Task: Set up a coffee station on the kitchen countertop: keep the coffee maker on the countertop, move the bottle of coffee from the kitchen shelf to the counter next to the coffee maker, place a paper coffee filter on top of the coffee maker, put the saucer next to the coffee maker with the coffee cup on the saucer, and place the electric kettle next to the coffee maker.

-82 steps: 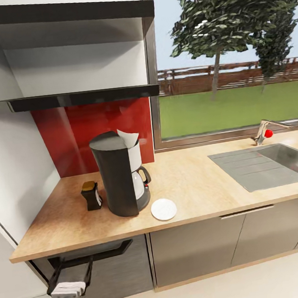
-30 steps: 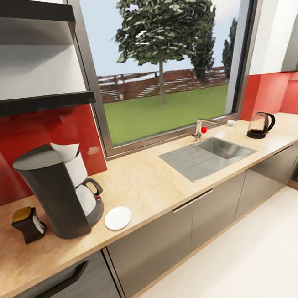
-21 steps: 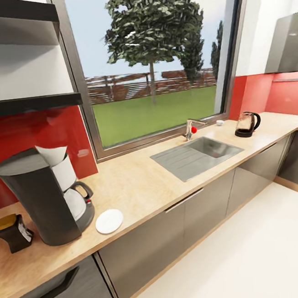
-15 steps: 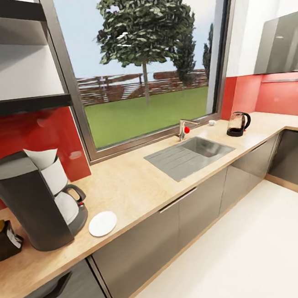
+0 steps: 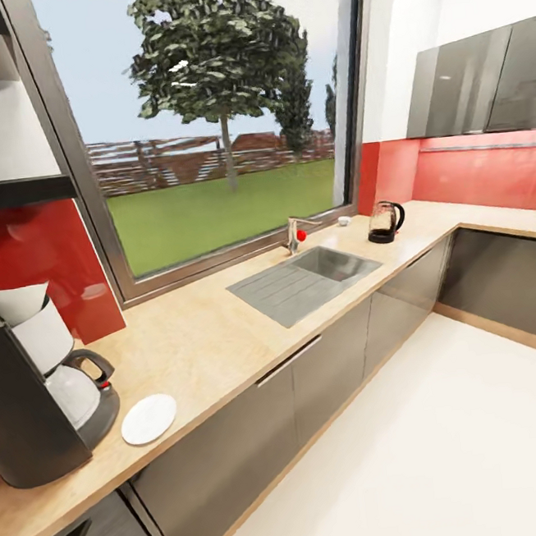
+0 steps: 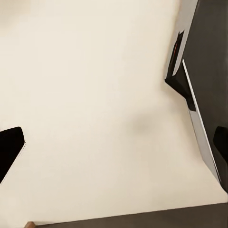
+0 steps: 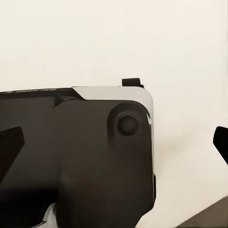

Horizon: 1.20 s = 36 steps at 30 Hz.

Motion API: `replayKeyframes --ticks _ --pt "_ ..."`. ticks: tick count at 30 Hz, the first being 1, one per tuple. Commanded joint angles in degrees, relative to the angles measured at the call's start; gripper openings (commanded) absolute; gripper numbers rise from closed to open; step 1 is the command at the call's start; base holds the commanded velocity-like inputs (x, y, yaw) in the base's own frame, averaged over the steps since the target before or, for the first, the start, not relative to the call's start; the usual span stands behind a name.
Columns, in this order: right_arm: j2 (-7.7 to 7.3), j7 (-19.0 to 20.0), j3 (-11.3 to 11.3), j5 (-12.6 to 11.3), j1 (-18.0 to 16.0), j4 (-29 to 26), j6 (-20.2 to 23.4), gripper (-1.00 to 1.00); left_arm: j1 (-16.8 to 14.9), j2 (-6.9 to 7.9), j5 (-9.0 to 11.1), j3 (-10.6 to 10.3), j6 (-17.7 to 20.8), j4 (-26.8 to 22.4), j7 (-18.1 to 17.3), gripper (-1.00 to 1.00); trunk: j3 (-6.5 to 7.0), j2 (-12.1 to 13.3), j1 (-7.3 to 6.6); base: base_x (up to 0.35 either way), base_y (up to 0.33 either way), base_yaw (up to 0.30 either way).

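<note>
Coffee maker (image 5: 29,392) stands at lower left of the head view on the bench (image 5: 218,339), saucer (image 5: 148,418) beside it. Electric kettle (image 5: 385,222) sits far right. Both gripper states: open and empty.

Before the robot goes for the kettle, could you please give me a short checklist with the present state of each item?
1. Paper coffee filter sits on top of the coffee maker: ok.
2. Saucer lies on the kitchen countertop beside the coffee maker: ok.
3. Coffee cup on the saucer: not ok; it stands far off, behind the sink.
4. Electric kettle next to the coffee maker: not ok; it stands beyond the sink.
5. Both grippers empty, fingers apart: ok.
</note>
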Motion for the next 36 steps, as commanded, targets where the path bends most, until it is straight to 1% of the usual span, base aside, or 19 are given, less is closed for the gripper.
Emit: replayKeyframes --ticks 1,6,30,36 --pt "-0.08 0.16 0.37 -0.54 -0.03 0.00 -0.01 1.00 0.03 -0.04 0.05 0.25 -0.10 -0.10 0.03 1.00 -0.08 -0.08 0.02 0.000 0.000 -0.273" --pt "-0.76 0.16 0.37 -0.61 -0.04 -0.04 -0.01 1.00 0.03 -0.08 0.11 0.28 -0.14 -0.10 0.03 1.00 -0.08 -0.08 0.02 0.000 0.000 -0.270" --pt "-0.84 0.15 0.37 -0.61 0.00 -0.04 -0.01 1.00 0.03 -0.26 0.30 0.35 -0.36 -0.17 0.03 1.00 -0.08 -0.08 0.02 0.001 0.000 -0.270" --pt "-0.84 0.07 0.37 -0.61 -0.03 -0.04 -0.01 1.00 0.02 -0.40 0.23 0.27 -0.44 -0.25 0.02 1.00 -0.08 -0.08 0.02 0.094 -0.075 -0.270"
